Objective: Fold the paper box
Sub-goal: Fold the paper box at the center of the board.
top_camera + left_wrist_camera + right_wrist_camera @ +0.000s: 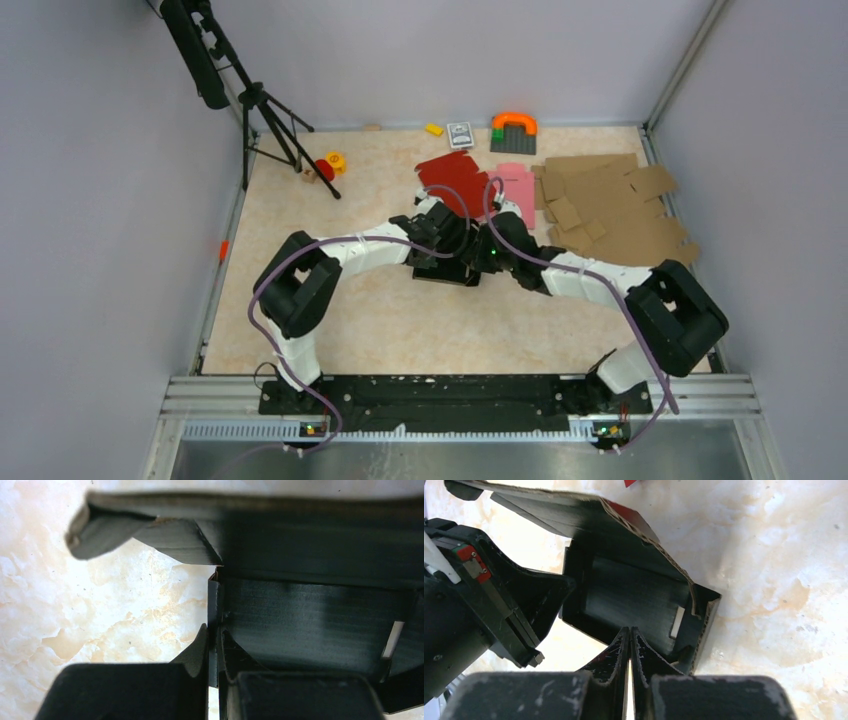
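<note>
Box (634, 592) stands half-formed at mid-table (380, 320), between both arms. Its floor lies flat, its walls are partly raised, and 1 long flap leans over the cavity.

On the left, the left gripper (214, 635) is clamped on an upright wall edge, with the cardboard pinched between its fingers. That grip should serve as the anchor: firm, but without twisting the thin board.

On the right, the right gripper (629, 630) has its 2 fingers pressed together with nothing between them, tips at the near wall. It looks best used as a blunt pusher. Press low along the crease, slowly, toward the anchored side, so the wall stands square instead of buckling.
</note>
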Controlling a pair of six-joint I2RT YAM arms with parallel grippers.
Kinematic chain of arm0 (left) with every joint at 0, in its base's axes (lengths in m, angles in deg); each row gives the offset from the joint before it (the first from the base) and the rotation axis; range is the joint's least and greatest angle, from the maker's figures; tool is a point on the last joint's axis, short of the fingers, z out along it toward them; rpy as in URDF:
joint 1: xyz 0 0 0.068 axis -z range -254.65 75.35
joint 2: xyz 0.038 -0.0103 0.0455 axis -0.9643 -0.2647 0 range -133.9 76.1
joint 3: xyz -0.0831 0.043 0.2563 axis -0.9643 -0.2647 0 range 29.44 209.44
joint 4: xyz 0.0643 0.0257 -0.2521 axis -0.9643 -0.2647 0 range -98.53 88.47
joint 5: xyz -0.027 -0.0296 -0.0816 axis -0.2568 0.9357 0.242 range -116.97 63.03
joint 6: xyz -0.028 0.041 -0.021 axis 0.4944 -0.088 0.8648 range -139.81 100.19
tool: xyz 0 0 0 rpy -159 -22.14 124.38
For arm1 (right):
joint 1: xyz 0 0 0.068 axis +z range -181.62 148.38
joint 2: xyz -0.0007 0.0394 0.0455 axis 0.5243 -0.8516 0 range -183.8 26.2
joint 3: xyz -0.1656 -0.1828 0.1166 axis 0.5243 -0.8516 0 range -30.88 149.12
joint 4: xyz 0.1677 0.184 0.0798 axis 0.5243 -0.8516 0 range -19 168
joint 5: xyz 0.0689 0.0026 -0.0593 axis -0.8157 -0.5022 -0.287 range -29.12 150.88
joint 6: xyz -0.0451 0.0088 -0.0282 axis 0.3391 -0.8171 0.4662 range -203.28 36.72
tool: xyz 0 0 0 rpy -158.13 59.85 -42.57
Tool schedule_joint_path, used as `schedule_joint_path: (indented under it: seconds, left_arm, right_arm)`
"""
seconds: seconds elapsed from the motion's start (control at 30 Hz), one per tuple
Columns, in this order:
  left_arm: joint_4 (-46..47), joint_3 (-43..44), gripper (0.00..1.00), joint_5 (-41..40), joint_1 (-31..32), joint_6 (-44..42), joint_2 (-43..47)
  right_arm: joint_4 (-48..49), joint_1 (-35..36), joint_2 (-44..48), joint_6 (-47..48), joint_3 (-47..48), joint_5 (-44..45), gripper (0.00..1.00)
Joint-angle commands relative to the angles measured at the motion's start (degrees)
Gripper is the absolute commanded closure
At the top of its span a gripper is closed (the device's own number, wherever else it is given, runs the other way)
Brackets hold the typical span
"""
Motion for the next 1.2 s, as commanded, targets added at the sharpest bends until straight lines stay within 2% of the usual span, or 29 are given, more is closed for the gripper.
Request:
schedule_joint_path:
  seconds: [0.0,0.1,0.23,0.33,0.4,0.53,0.63,1.03,1.17]
  left_arm:
    - [-0.65,0.44,1.00,1.21,0.38,0.75,-0.77]
    - [-0.65,0.45,1.00,1.21,0.38,0.71,-0.77]
    - [-0.65,0.47,1.00,1.21,0.38,0.71,-0.85]
    - [-0.65,0.42,1.00,1.35,0.38,0.70,-0.79]
    - [-0.67,0.44,1.00,1.52,0.38,0.71,-0.76]
    - [-0.65,0.41,1.00,1.55,0.38,0.71,-0.83]
    - [-0.66,0.46,1.00,1.62,0.38,0.69,-0.73]
    - [-0.70,0.58,1.00,1.99,0.38,0.54,-0.90]
    - [-0.65,0.65,1.00,2.18,0.38,0.53,-1.09]
  right_arm:
    - [4.31,-1.61,5.38,0.88,-3.18,-0.11,0.95]
    - [3.60,-2.15,9.31,1.36,-5.04,0.87,0.89]
    - [-3.02,-4.05,14.22,1.78,-6.52,2.14,0.82]
    - [-5.97,-7.94,15.54,1.41,-9.53,-2.17,0.75]
    - [-2.90,-11.02,15.62,0.91,-12.67,-6.78,0.71]
    - [4.76,-14.40,12.27,-0.12,-17.23,-12.39,0.69]
    - [12.04,-14.50,8.98,-1.79,-19.68,-15.55,0.69]
    - [29.72,-14.40,-2.94,-6.94,-20.38,-24.28,0.64]
    - [30.49,-13.72,-3.68,-6.73,-20.13,-23.60,0.63]
